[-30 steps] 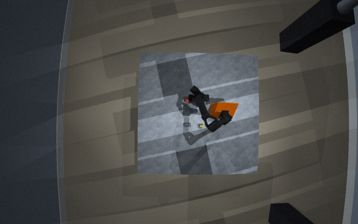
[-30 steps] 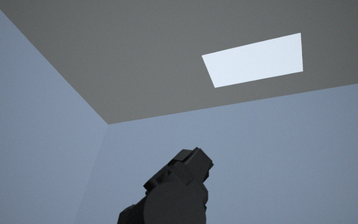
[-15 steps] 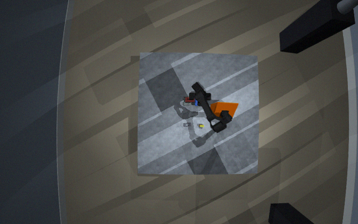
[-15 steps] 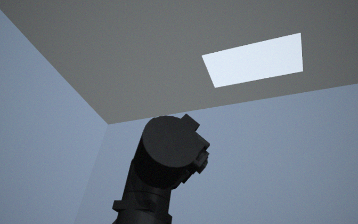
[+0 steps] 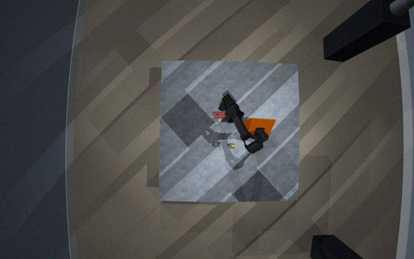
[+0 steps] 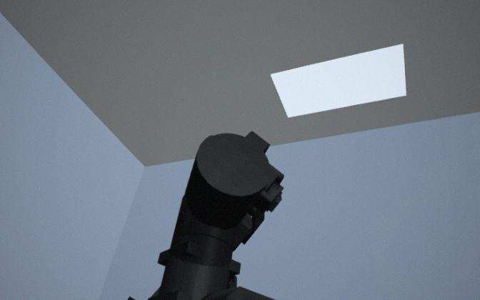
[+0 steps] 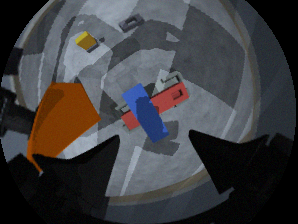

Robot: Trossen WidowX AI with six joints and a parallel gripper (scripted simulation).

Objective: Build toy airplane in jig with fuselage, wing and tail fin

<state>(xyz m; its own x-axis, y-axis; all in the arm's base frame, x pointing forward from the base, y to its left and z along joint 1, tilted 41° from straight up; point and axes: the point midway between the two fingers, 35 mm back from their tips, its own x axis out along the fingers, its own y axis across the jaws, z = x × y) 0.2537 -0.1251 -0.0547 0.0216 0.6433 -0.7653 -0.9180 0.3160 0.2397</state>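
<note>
The red fuselage (image 5: 219,115) (image 7: 168,102) lies along the pale grey jig (image 7: 172,80); how deep it sits in the cradle cannot be told. The blue wing (image 7: 144,112) lies crosswise over the fuselage's middle, hiding the joint between them; only a sliver shows in the overhead view. A small socket shows at one end of the fuselage. The yellow tail fin (image 5: 233,145) (image 7: 85,40) stands apart, by a small dark grey holder. My gripper (image 7: 155,136) is open and empty, above the wing and off to one side, with its fingers wide apart.
A dark grey hollow block (image 5: 216,143) (image 7: 131,22) lies near the tail fin. A large orange wedge-shaped block (image 5: 262,124) (image 7: 65,117) is the arm's base. The arm covers part of the jig in the overhead view. The exterior view shows only the arm, walls and ceiling.
</note>
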